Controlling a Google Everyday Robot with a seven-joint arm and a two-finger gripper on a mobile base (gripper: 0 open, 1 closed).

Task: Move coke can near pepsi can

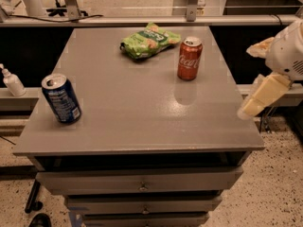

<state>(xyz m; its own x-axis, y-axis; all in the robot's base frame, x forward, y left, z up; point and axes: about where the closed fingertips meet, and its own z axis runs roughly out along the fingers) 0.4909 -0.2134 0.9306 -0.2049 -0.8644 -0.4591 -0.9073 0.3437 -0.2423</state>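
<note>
The red coke can [190,58] stands upright on the grey table top [142,103], at the far right part. The dark blue pepsi can [61,99] stands upright near the table's front left edge, well apart from the coke can. My gripper [258,100] hangs off the table's right edge, to the right of and nearer than the coke can. It holds nothing that I can see.
A green snack bag [149,41] lies at the back of the table, just left of the coke can. A white pump bottle [12,82] stands on a lower ledge to the left. Drawers [142,181] are below the table top.
</note>
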